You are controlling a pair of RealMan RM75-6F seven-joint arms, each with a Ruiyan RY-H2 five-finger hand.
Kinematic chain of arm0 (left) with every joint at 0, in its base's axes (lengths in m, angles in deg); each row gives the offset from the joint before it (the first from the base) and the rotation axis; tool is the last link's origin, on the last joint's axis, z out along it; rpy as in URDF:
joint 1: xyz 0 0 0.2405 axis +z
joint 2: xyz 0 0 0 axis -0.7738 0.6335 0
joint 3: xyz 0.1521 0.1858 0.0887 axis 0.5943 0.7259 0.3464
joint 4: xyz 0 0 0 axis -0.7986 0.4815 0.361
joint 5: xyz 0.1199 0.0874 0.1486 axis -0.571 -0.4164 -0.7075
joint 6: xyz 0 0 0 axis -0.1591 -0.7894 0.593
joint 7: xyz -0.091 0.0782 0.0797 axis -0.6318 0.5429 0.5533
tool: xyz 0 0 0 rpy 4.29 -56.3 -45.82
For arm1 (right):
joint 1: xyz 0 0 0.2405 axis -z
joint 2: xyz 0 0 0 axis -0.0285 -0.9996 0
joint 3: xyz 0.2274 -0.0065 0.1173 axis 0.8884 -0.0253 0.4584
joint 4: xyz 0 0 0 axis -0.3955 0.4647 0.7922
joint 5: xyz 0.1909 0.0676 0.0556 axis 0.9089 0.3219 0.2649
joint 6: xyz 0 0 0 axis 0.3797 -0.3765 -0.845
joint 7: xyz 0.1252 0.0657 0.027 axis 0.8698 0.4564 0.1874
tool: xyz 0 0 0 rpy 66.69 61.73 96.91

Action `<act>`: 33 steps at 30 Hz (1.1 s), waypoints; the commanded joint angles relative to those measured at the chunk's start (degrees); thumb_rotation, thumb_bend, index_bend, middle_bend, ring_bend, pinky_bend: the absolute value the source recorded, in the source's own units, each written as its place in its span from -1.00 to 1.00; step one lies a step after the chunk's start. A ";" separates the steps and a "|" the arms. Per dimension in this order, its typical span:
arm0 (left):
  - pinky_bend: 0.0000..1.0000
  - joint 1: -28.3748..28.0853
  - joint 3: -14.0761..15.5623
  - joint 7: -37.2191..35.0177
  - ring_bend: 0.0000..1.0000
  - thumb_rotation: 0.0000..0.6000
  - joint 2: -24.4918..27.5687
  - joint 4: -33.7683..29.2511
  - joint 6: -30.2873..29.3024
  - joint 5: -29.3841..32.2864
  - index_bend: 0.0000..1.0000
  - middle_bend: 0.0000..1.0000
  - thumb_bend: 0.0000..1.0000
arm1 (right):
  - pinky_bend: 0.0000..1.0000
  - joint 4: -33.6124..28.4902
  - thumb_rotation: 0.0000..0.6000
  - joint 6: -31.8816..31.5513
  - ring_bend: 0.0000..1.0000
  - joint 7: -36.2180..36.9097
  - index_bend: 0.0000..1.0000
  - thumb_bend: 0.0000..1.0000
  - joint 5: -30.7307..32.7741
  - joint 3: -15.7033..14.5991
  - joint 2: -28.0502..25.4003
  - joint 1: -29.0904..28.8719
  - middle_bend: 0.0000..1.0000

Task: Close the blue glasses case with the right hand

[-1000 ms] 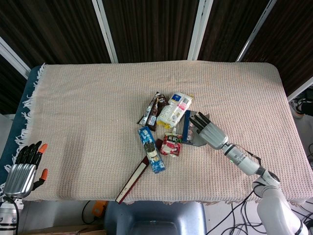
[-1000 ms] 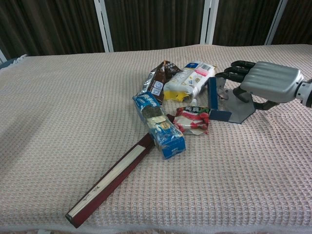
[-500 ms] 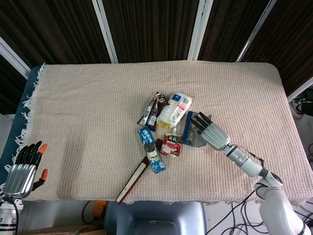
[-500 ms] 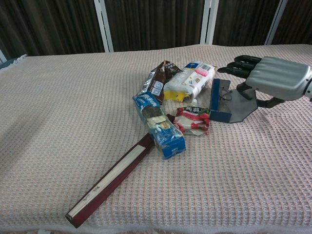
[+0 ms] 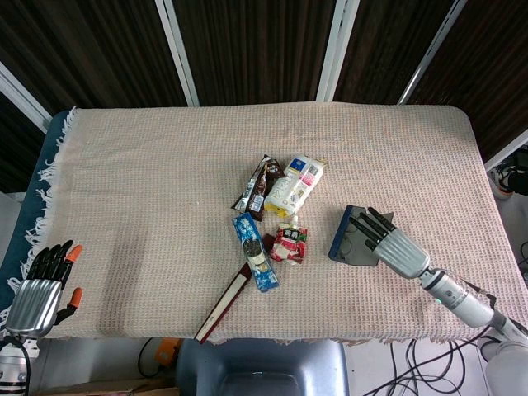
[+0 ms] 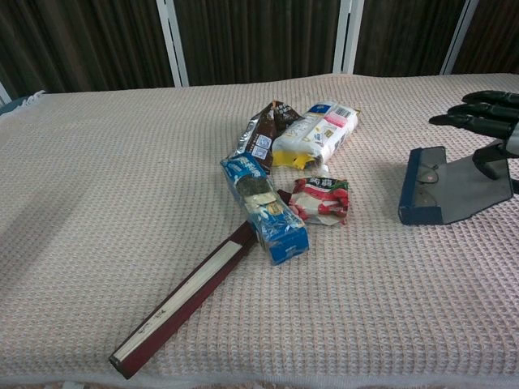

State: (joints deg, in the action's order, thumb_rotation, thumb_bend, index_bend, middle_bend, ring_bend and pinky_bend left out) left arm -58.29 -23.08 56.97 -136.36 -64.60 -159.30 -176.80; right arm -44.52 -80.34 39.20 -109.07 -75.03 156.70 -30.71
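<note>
The right hand (image 5: 394,244) sat at the table's near right, fingers stretched out and apart, gripping the glasses case's grey flap. The blue glasses case (image 5: 353,238) lay right under and just ahead of those fingertips, open: in the chest view its blue shell (image 6: 422,197) stood on its edge facing the snack pile, with the grey flap (image 6: 473,186) sloping back toward the palm. The fingers (image 6: 478,121) hovered above that flap, and the thumb was against it. The case's long axis ran roughly across the line of the fingers, and the open mouth pointed back toward the hand, away from the red snack packet (image 5: 289,243) well off to the hand's left. By my reading, closing would call for pressing one half down onto the other. The left hand (image 5: 40,290) hung at the far near-left corner off the table (image 5: 148,165), fingers loosely extended and empty, much too far to matter; the right was plainly the nearer one.
</note>
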 commanded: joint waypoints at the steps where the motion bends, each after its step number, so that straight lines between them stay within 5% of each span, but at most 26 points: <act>1: -0.85 0.03 0.01 -0.19 -1.00 1.00 0.06 0.06 -0.03 -0.04 -1.00 -1.00 -0.13 | -1.00 -1.91 1.00 -1.47 -1.00 -1.04 0.56 0.48 -0.94 -0.87 -1.46 1.48 -0.78; 7: -0.85 -0.16 -0.11 -0.43 -1.00 1.00 0.15 0.11 0.42 0.18 -1.00 -1.00 -0.13 | -1.00 -7.20 1.00 -1.29 -1.00 -1.29 0.56 0.48 -1.39 -0.03 -2.90 0.04 -0.78; 33: -0.85 -0.28 -0.55 -0.98 -1.00 1.00 0.58 0.05 1.07 1.22 -1.00 -1.00 -0.12 | -1.00 -27.51 1.00 19.75 -1.00 -11.65 0.48 0.48 1.81 5.64 -6.67 -11.07 -0.78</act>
State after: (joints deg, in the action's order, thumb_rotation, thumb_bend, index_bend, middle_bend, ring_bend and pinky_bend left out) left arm -58.56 -23.64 55.99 -135.79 -64.55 -158.22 -175.57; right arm -71.64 -61.11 28.03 -107.58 -69.72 150.12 -41.43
